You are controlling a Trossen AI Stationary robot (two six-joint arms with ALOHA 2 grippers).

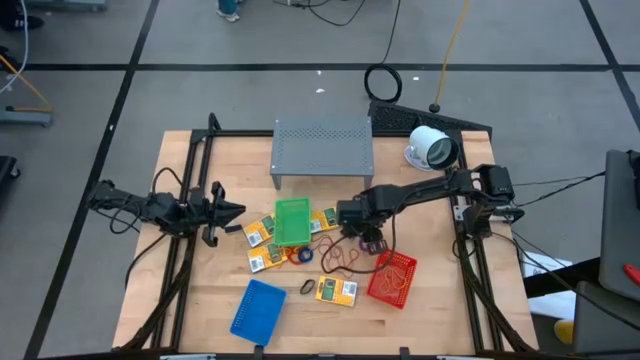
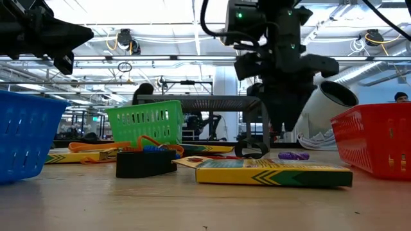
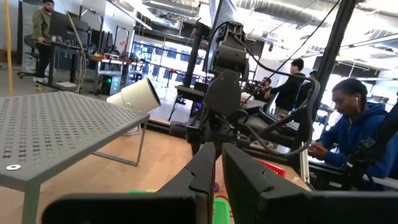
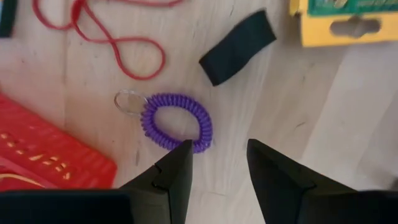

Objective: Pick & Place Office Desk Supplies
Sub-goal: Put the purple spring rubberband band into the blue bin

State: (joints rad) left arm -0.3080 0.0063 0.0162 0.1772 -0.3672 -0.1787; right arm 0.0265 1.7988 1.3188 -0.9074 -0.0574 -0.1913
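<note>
My right gripper (image 4: 217, 163) hangs open, pointing down, just above the table. A purple coil ring (image 4: 177, 121) with a small metal loop lies flat on the wood right beside one fingertip, untouched. Near it lie a red rubber band (image 4: 118, 37), a black band (image 4: 238, 46) and a yellow packet (image 4: 339, 18). More yellow packets (image 1: 336, 291) and small rings (image 1: 303, 256) lie flat mid-table. My left gripper (image 1: 226, 212) waits shut and level at the table's left, holding nothing.
A green basket (image 1: 292, 222) stands mid-table, a blue basket (image 1: 259, 308) near the front edge and a red basket (image 1: 392, 278) right of my right gripper. A grey perforated shelf (image 1: 322, 148) and a white round device (image 1: 432, 147) stand at the back. People show beyond the table.
</note>
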